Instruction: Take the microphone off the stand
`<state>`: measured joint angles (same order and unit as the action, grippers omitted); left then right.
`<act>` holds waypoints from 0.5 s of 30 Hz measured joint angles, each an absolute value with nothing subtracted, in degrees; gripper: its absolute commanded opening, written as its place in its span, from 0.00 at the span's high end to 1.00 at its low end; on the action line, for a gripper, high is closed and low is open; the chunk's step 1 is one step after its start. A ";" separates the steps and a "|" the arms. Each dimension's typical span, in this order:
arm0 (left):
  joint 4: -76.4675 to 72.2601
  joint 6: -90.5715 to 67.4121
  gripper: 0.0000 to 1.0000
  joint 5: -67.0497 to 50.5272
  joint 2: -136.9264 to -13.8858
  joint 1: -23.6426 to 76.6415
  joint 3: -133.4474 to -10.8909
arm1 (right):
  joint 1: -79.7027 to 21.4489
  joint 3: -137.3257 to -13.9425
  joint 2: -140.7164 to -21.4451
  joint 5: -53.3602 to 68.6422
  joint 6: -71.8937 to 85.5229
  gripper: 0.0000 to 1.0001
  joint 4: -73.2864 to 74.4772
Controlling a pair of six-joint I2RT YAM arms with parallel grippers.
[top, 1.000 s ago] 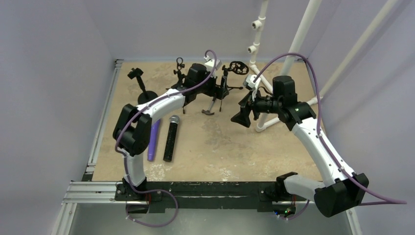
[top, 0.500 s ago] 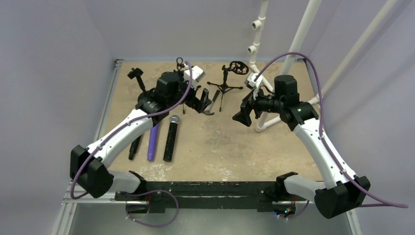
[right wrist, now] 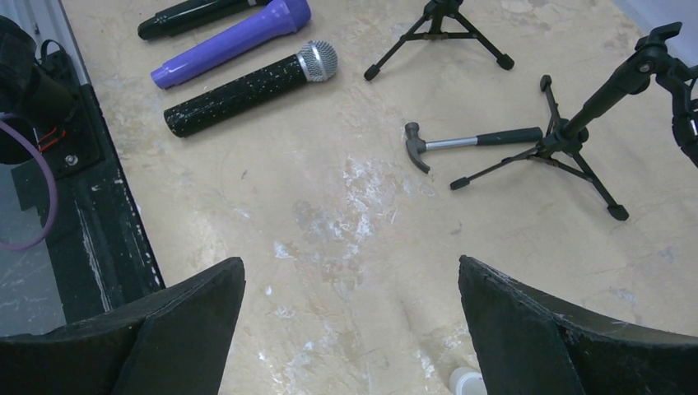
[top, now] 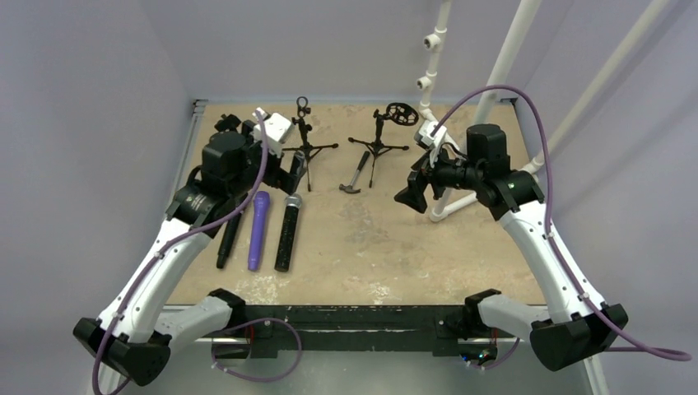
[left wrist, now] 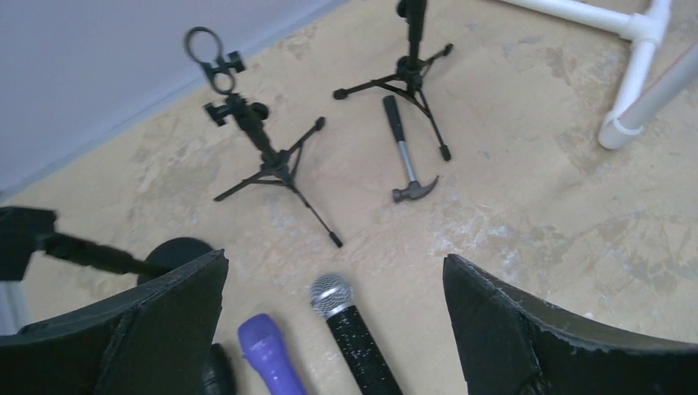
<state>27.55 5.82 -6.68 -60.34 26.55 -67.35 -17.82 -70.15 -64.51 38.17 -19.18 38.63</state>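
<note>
Three microphones lie side by side on the table: a black one [top: 227,237], a purple one [top: 258,229] and a speckled black one with a silver grille [top: 287,233] [left wrist: 355,339]. Two tripod stands are upright behind them, one with a ring clip [top: 304,132] [left wrist: 251,132] and one with a round mount [top: 388,125]; neither holds a microphone. My left gripper [top: 290,171] [left wrist: 333,259] hangs open above the microphone heads, holding nothing. My right gripper [top: 410,191] [right wrist: 350,263] is open over bare table on the right.
A small hammer [top: 355,174] [right wrist: 471,141] lies between the two tripod stands. A round-base stand [left wrist: 175,252] is at the far left, partly hidden by my left arm. White PVC pipes [top: 449,210] rise at the back right. A metal rail [top: 173,206] borders the table's left edge.
My left arm has swung left and back from the middle stands to above the microphone heads, uncovering both tripod stands and the hammer. The right arm has barely moved.
</note>
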 measured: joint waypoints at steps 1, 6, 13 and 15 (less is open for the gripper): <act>28.25 5.80 0.00 -5.87 -58.89 25.71 -67.31 | -17.82 -70.15 -64.07 38.11 -19.18 0.01 38.61; 29.56 5.45 0.00 -1.37 -52.95 23.16 -66.30 | -17.82 -70.06 -61.82 38.04 -19.16 0.01 38.57; 31.66 3.86 0.00 3.51 -46.81 19.66 -62.11 | -17.82 -70.04 -62.26 37.26 -18.76 0.01 38.89; 32.73 3.66 0.00 4.36 -45.84 18.70 -61.93 | -17.82 -69.87 -62.24 36.42 -18.09 0.01 38.83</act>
<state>32.73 3.66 4.36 -45.84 18.70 -61.93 -17.82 -69.87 -62.24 36.42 -18.09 38.83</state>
